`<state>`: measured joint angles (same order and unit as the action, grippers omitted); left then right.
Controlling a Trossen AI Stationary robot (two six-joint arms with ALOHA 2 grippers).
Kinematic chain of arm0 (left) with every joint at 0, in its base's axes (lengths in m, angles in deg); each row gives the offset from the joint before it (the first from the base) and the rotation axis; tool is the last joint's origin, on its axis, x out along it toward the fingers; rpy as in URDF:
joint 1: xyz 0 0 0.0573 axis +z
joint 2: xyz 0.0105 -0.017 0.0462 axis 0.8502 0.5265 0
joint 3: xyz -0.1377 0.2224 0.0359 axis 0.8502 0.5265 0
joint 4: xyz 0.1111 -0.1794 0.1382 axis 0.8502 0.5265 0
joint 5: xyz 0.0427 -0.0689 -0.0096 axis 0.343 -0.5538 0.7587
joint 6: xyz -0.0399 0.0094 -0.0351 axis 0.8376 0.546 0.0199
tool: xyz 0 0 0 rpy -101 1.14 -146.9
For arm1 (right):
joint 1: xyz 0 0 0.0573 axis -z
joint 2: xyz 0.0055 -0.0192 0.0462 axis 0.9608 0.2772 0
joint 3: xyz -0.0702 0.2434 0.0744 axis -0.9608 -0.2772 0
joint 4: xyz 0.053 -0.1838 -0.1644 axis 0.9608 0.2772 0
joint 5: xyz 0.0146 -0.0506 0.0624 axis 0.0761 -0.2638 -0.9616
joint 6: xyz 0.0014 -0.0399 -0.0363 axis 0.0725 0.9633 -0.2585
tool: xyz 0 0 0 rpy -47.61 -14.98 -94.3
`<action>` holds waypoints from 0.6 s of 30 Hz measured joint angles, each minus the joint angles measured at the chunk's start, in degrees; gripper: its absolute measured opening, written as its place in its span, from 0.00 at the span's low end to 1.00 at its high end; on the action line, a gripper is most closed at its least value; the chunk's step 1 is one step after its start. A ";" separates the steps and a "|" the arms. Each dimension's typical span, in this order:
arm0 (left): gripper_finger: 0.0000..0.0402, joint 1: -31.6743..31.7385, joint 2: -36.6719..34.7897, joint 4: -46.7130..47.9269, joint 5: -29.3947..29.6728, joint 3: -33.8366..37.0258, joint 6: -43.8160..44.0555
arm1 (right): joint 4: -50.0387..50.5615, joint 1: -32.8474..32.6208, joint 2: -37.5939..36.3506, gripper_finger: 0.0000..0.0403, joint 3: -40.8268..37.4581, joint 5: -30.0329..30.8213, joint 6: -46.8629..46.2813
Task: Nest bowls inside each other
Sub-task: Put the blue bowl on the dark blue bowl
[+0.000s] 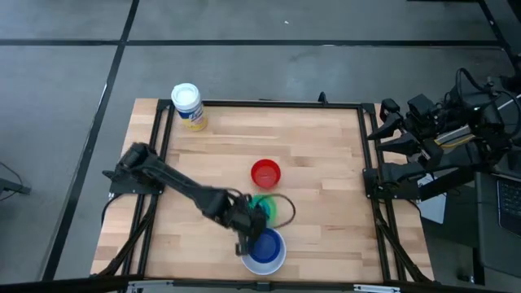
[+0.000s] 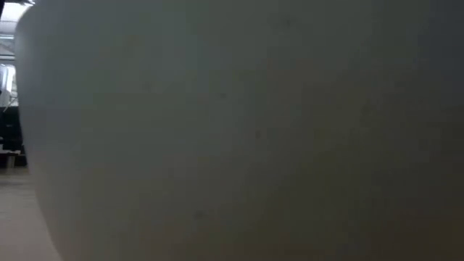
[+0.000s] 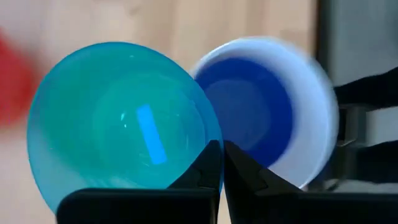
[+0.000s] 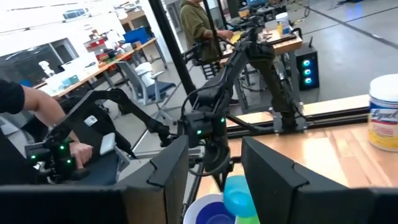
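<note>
My left gripper point(image 3: 221, 158) is shut on the cyan bowl point(image 3: 118, 118), which it holds above the table's near middle point(image 1: 251, 220). From the right wrist view the cyan bowl point(image 4: 239, 193) hangs under that gripper, just over the green bowl point(image 1: 262, 205). The white bowl point(image 1: 279, 259) stands beside them at the near edge, with the dark blue bowl point(image 3: 245, 109) sitting inside it. The red bowl point(image 1: 265, 173) rests on its base farther back. My right gripper point(image 4: 213, 152) waits open, raised off the table's right side. My left gripper pinches the cyan bowl's rim point(image 3: 208, 146) between its two fingertips, slanting down from the table's left. The bowl is tilted in the hold and lifted clear of the table.
A white-lidded jar point(image 1: 188, 106) with a yellow label stands at the far left corner. The white bowl's wall point(image 2: 232, 130) fills the low view. A black frame point(image 1: 362, 163) edges the table. People work at benches beyond the table point(image 4: 199, 28).
</note>
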<state>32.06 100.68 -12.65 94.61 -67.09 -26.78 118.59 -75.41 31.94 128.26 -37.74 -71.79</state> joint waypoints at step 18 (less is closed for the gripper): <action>0.00 -5.46 16.77 5.47 -1.37 -22.26 8.55 | 1.45 -5.61 -0.38 0.38 0.00 0.00 2.00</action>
<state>26.60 117.45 -7.18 93.24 -89.35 -18.23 120.03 -81.02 31.56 128.26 -37.74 -69.79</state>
